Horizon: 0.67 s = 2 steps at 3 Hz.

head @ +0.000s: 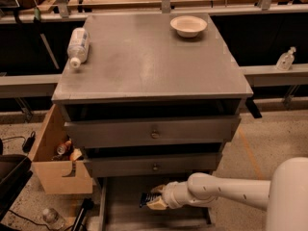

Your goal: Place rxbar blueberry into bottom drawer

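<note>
The rxbar blueberry [145, 199], a small dark navy bar, sits between the tan fingertips of my gripper [153, 198]. The gripper is opening around it and reaches in from the right on a white arm [226, 192]. It is just above the floor of the bottom drawer [122, 213], which is pulled out at the foot of the grey cabinet. I cannot tell whether the bar touches the drawer floor.
Two upper drawers with round knobs [155, 134] stand slightly open above the gripper. A clear bottle [77, 46] and a white bowl [188, 25] lie on the cabinet top. A tan cardboard box [55, 165] stands at the cabinet's left.
</note>
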Tool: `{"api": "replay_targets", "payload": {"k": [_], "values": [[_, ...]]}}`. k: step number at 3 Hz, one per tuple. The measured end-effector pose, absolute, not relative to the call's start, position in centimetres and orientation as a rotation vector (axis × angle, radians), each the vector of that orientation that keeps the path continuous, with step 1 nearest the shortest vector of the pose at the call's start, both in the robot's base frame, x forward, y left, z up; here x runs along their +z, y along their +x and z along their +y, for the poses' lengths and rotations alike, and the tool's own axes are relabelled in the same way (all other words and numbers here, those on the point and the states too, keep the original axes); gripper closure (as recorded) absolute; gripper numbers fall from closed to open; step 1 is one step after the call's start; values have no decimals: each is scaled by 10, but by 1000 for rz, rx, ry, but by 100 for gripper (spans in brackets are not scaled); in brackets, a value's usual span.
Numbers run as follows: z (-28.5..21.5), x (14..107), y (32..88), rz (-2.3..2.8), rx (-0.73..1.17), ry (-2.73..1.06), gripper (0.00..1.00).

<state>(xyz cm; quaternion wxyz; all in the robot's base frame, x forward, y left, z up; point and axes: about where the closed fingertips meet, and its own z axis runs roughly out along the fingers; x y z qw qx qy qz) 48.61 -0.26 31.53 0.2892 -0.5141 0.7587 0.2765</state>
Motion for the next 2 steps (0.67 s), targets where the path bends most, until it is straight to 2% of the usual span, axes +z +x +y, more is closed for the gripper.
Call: {"api": "replay_targets", "payload": {"k": [2], "values": [[1,314,484,2023,745,-1375,35]]}}
